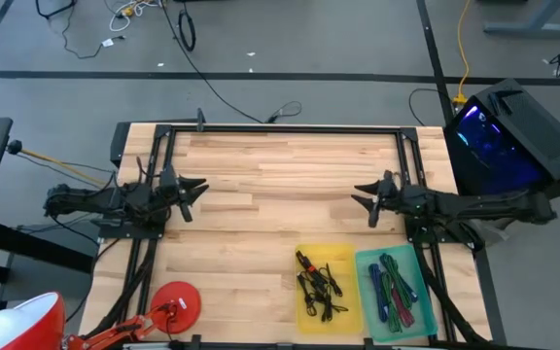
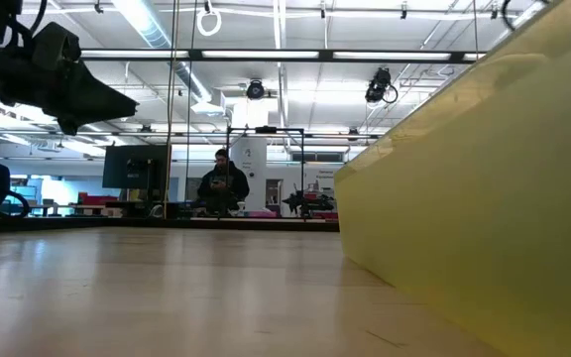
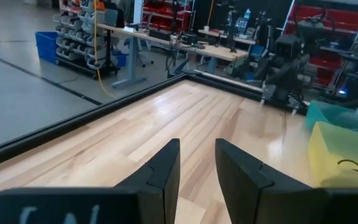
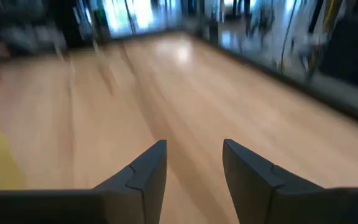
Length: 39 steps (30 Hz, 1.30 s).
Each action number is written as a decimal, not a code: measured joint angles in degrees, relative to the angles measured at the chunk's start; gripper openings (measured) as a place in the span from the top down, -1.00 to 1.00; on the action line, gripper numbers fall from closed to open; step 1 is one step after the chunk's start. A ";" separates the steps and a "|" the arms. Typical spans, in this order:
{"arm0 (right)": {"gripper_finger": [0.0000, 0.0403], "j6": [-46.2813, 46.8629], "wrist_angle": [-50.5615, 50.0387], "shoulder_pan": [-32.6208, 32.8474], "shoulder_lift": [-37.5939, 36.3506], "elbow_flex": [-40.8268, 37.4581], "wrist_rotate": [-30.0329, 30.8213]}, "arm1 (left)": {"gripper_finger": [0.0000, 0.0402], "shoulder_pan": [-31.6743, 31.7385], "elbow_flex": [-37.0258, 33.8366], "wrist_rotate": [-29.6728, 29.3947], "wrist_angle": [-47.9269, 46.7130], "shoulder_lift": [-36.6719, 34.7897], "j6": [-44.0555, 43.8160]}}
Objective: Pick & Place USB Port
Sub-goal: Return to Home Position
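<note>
A yellow tray [image 1: 343,261] near the table's front edge holds several small black cabled pieces [image 1: 317,289]. I cannot pick out a USB port among them. Beside it on the right stands a teal tray [image 1: 369,297] with coloured cables [image 1: 395,292]. My left gripper [image 1: 191,194] hovers open over bare wood at the table's left, pointing right. It also shows in its wrist view [image 3: 197,152] and as a dark shape in the low view [image 2: 77,94]. My right gripper [image 1: 366,199] hovers open at the right, pointing left, with nothing between its fingers [image 4: 194,155].
A black frame [image 1: 280,129] runs along the table's edges. A red round-based lamp [image 1: 175,303] stands at the front left corner. The yellow tray's wall [image 2: 484,198] fills the low view's right. Bare wood [image 1: 280,185] lies between the grippers. People show in the room beyond.
</note>
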 joint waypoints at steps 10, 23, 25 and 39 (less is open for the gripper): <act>0.21 -0.04 2.34 -0.07 -20.30 0.21 0.10 | 0.47 1.27 -0.38 -0.02 1.65 -0.02 0.00; 0.21 0.00 6.60 -0.07 -19.03 0.09 0.06 | 0.47 1.57 -0.47 -0.01 2.16 -0.04 0.00; 0.21 0.00 6.68 -0.07 -19.03 0.09 0.05 | 0.47 1.57 -0.47 0.00 2.17 -0.04 0.00; 0.21 0.00 6.66 -0.07 -19.01 0.09 0.05 | 0.47 6.23 -0.49 -0.04 2.22 -0.06 -0.12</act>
